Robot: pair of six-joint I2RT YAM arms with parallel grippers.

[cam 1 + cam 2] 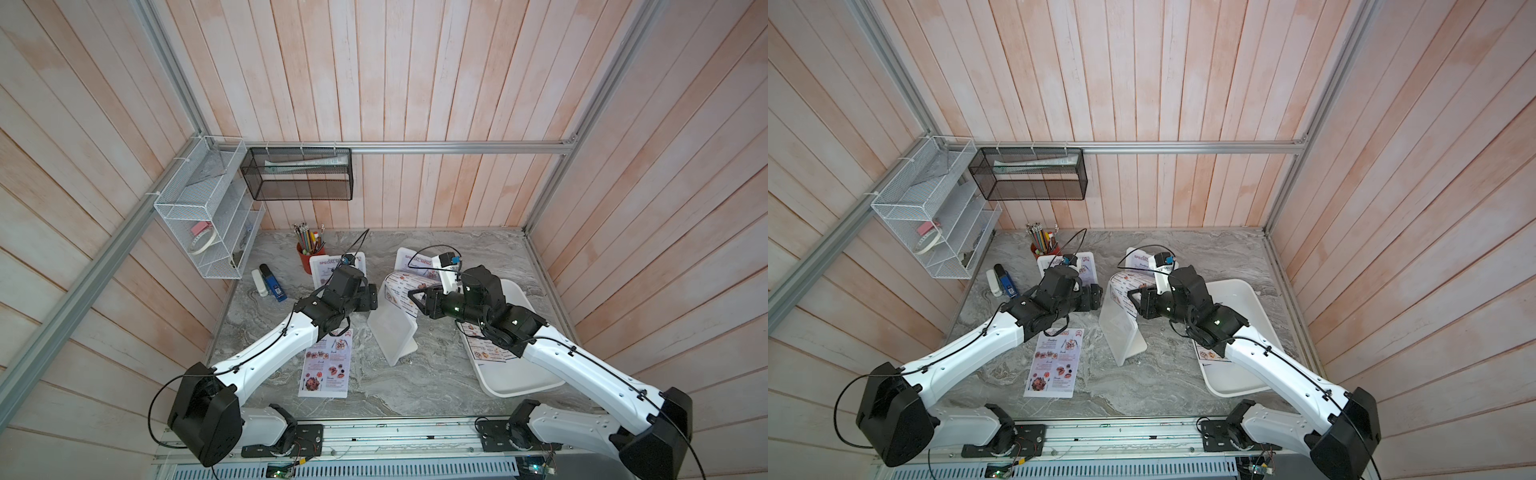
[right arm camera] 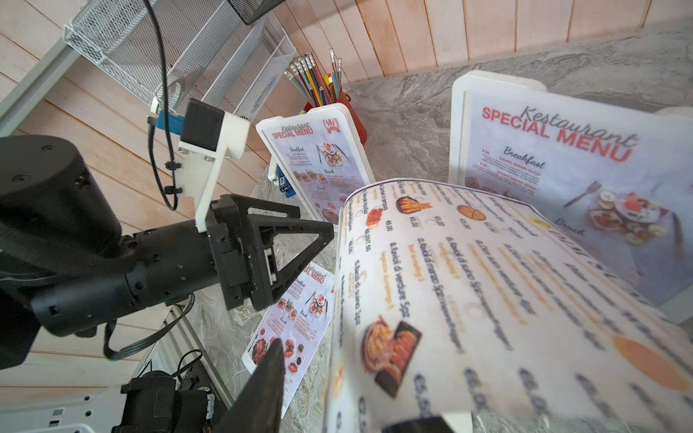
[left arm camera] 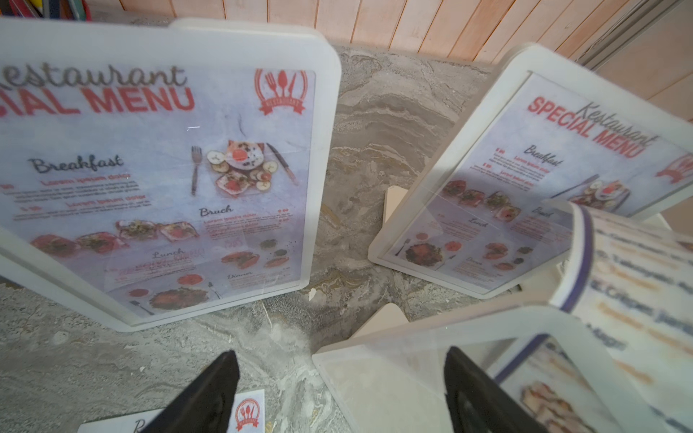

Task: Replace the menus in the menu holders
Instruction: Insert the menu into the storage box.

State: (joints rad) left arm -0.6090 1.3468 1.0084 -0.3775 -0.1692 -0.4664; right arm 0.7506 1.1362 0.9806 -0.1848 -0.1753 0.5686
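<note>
Broadly, the white tray (image 1: pixel 519 382), lying behind and beneath the right tool (image 1: pixel 417 303), is being used for spare menu sheets (image 1: pixel 486 351). Ahead of both tools, two back holders (image 3: pixel 327 112) (image 3: pixel 498 97) are being filled by Special Menu sheets (image 3: pixel 168 168). The near holder (image 1: pixel 395 332), between the tools, is being fed a Dim Sum menu (image 2: pixel 487 281), only partly in and curling over its top. That sheet is being judged light, limp and easily creased, so its free edge is being favoured for pinching. Both tools are being shown released, gripping nothing, with the left tool (image 3: pixel 342 354) just beside that holder.
</note>
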